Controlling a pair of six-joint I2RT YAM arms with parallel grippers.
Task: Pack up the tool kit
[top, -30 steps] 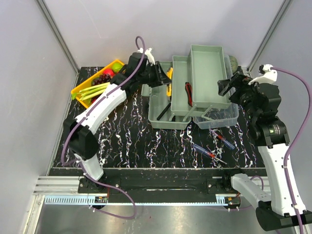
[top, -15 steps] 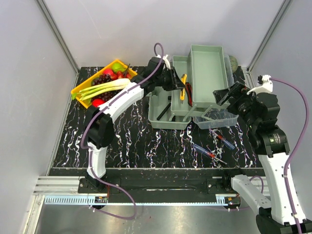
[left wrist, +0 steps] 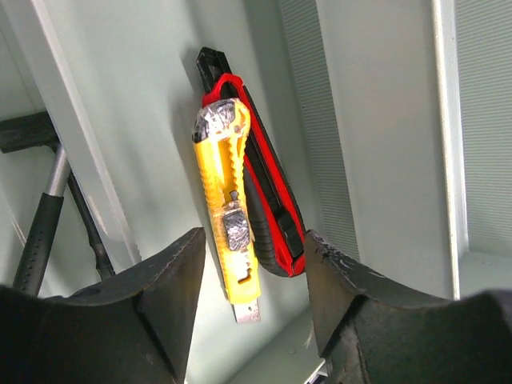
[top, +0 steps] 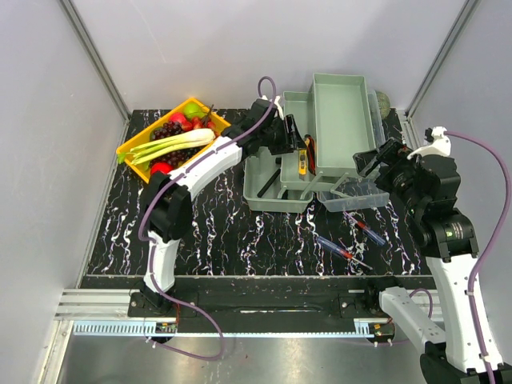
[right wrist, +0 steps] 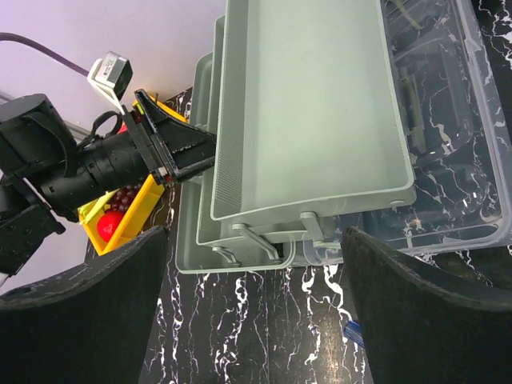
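Note:
The pale grey-green toolbox (top: pixel 342 104) stands open at the back with its trays folded out; it also shows in the right wrist view (right wrist: pixel 304 104). My left gripper (top: pixel 294 142) is open over the middle tray. In the left wrist view its jaws (left wrist: pixel 254 248) stand apart on either side of a yellow cutter (left wrist: pixel 226 212) and a red cutter (left wrist: pixel 268 200), which lie side by side on the tray floor. My right gripper (top: pixel 370 160) is open and empty, above the table by the toolbox's right front corner. Two red and blue screwdrivers (top: pixel 364 230) (top: pixel 340 250) lie on the table.
The clear lid (top: pixel 360 192) lies open at the toolbox's right. A black-handled tool (left wrist: pixel 44 232) lies in the lower compartment. A yellow tray of fruit and vegetables (top: pixel 140 144) stands at the back left. Grey walls close in both sides.
My left gripper carried the yellow cutter right over the toolbox and let it go beside the red cutter in the tray. My right gripper has barely moved.

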